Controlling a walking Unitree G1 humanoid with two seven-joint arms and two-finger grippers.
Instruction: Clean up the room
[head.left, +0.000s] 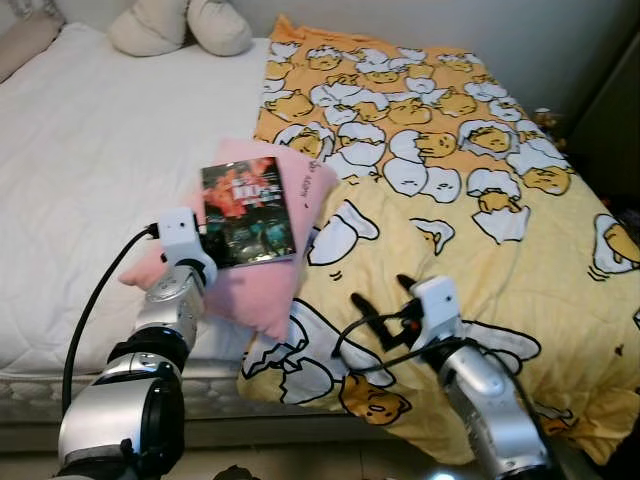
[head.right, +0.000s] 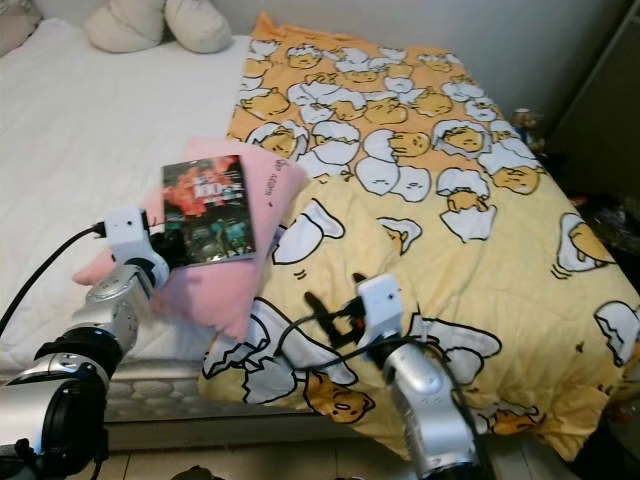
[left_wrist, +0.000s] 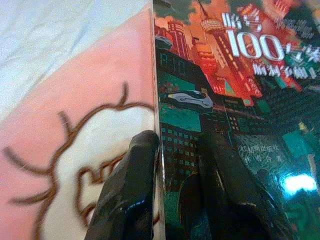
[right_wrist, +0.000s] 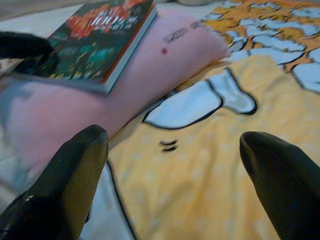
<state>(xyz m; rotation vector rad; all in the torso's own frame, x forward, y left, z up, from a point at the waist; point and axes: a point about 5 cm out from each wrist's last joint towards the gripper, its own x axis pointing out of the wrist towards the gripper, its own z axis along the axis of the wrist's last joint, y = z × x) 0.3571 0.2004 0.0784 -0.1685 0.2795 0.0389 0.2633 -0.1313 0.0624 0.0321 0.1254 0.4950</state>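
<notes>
While the left gripper (head.left: 212, 243) is at the left edge of the book (head.left: 247, 211), one finger (left_wrist: 131, 190) beside the edge and one over the cover, the book sits on the pink pillow (head.left: 258, 282) at the seam between the white sheet (head.left: 80, 170) and the yellow egg-print blanket (head.left: 470, 230). Right gripper (head.left: 382, 303) hovers over the blanket just beside the pillow, fingers (right_wrist: 65, 185) spread wide, nothing between them.

We get soft, even room light; glare on the glossy book (left_wrist: 240, 125) cover; both wrist views blurry up close.
</notes>
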